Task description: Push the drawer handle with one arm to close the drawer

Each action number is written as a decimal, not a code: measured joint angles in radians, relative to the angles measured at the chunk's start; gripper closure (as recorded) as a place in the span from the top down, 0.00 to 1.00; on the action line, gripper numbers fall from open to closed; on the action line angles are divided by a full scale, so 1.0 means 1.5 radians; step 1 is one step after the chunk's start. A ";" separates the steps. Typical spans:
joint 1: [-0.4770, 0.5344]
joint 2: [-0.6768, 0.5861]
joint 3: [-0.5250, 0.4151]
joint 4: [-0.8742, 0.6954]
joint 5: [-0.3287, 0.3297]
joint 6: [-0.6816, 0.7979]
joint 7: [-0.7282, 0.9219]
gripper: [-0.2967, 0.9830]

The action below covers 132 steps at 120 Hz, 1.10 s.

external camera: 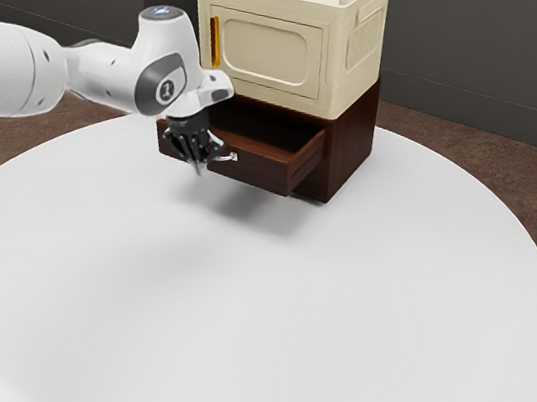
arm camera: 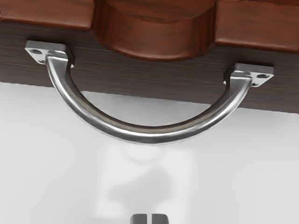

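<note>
Open drawer (external camera: 264, 174) — handle (arm camera: 152, 135) bowed beyond edge

We have room over the table (external camera: 282, 314) in front of the drawer (external camera: 267, 175). Handle (arm camera: 149, 134) bows out between our gripper (external camera: 199, 164) and the drawer; gap inside its curve. Cream box (external camera: 271, 50) blocks higher up, behind.

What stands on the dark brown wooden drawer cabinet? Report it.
A cream, boxy cabinet with an orange door handle stands on the wooden cabinet, covering its top, so that surface cannot be seen.
</note>
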State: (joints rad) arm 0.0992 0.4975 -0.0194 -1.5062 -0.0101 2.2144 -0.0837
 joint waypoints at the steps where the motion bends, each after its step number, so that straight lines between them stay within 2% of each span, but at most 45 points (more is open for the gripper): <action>1: 0.000 0.001 0.000 0.002 0.000 0.000 0.000 0.15; 88: -0.004 0.181 0.001 0.266 0.005 -0.043 0.025 0.15; 132: -0.013 0.244 0.006 0.369 0.003 -0.060 0.033 0.15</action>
State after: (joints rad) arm 0.0799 0.8633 -0.0102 -0.9525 -0.0049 2.1246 -0.0339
